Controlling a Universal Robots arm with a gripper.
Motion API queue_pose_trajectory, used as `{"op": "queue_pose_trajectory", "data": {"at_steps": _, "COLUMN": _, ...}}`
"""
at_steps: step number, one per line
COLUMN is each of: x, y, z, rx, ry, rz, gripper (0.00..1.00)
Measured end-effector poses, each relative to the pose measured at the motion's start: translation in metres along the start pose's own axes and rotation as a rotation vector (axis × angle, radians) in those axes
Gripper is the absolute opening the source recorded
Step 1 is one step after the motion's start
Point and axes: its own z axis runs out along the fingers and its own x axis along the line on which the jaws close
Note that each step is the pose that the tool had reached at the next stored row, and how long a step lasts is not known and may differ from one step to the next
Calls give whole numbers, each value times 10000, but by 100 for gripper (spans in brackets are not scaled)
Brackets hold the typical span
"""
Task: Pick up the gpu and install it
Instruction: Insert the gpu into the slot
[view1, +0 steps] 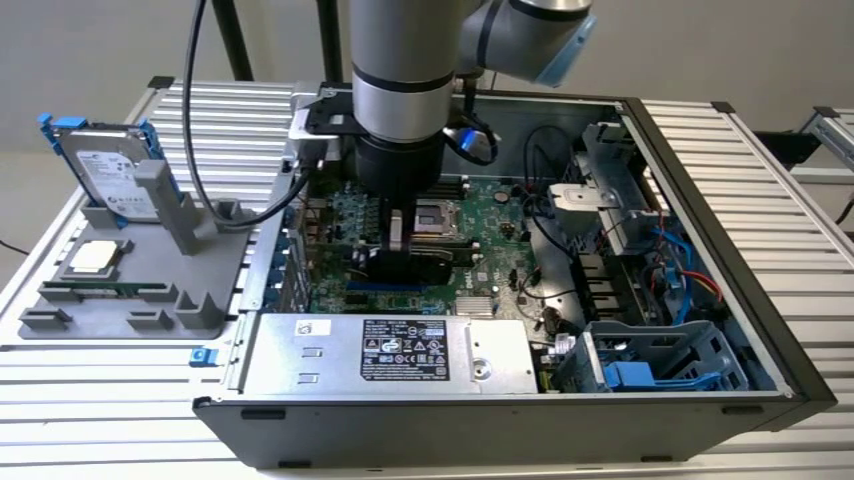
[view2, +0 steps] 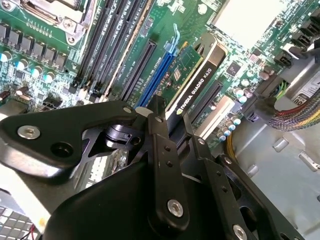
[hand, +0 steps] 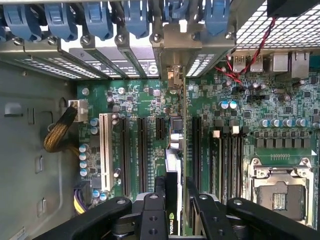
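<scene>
Exterior view: the arm reaches down into the open computer case (view1: 694, 330); the gripper (view1: 400, 250) is low over the motherboard (view1: 501, 235).

Second wrist view: the fingers (view2: 161, 135) are clamped on the gpu (view2: 197, 70), edge-down over the blue slot (view2: 159, 67).

First wrist view: the gpu (hand: 173, 175) stands upright between expansion slots (hand: 141, 152), its bracket end toward the rear openings.

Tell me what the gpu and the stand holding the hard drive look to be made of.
The gpu, held edge-on between the jaws of the gripper, looks like a green fibreglass circuit board with a glossy black plastic shroud. The stand looks like matt grey plastic, possibly printed: uniform colour, blocky slots, no shine.
</scene>
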Motion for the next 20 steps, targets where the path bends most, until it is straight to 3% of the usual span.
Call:
{"op": "queue_pose_trajectory", "data": {"at_steps": 9, "x": -2, "y": 12, "z": 26, "rx": -32, "ry": -53, "rz": 1, "gripper": 0}}
{"op": "queue_pose_trajectory", "data": {"at_steps": 20, "x": 0, "y": 18, "z": 23, "rx": -58, "ry": -46, "rz": -1, "gripper": 0}}
